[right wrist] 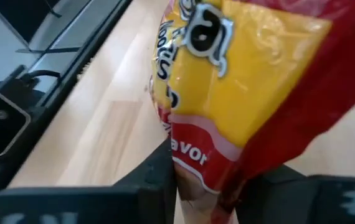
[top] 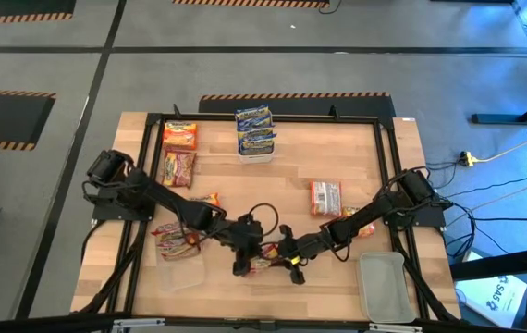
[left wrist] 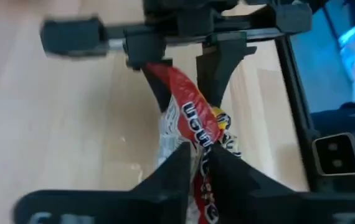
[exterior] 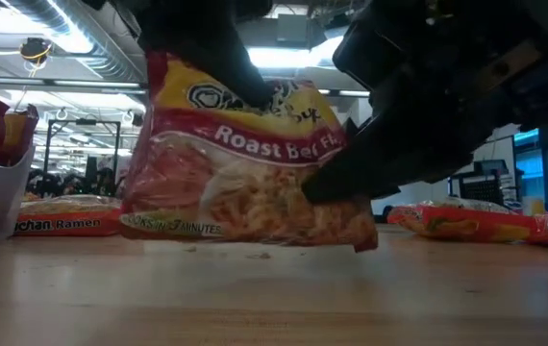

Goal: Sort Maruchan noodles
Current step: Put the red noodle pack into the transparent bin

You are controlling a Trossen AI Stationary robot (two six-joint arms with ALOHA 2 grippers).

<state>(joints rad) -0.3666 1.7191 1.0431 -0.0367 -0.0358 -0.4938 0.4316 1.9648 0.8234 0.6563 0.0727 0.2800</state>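
A red Roast Beef noodle packet (exterior: 245,163) is held in my left gripper near the middle of the table's near side (top: 265,260). My left gripper (top: 248,265) is shut on it from the left and my right gripper (top: 289,265) is part open around it from the right. Blue packets (top: 255,128) stand in a white tub at the far edge. An orange packet (top: 180,136) and a red one (top: 177,168) lie flat at far left. More packets (top: 177,240) sit at near left. Another red packet (top: 325,197) lies right of centre. My left gripper (left wrist: 199,168) pinches the packet's upper edge (left wrist: 197,146) between its two fingers, slanting down from the table's left. The packet stands on edge, its lower edge (exterior: 255,237) clear of the table. My right gripper (right wrist: 208,193) has the packet's right-hand edge (exterior: 327,178) at mid-height between its part-open fingers (right wrist: 159,180), coming level from the table's right. The red and yellow wrapper (right wrist: 227,93) rises upright from between them.
A clear tub (top: 382,287) sits at the near right corner and another clear tub (top: 181,273) at near left. An orange packet (top: 362,229) lies by the right arm and one more packet (top: 206,199) by the left arm. The black frame (top: 388,157) rims the table.
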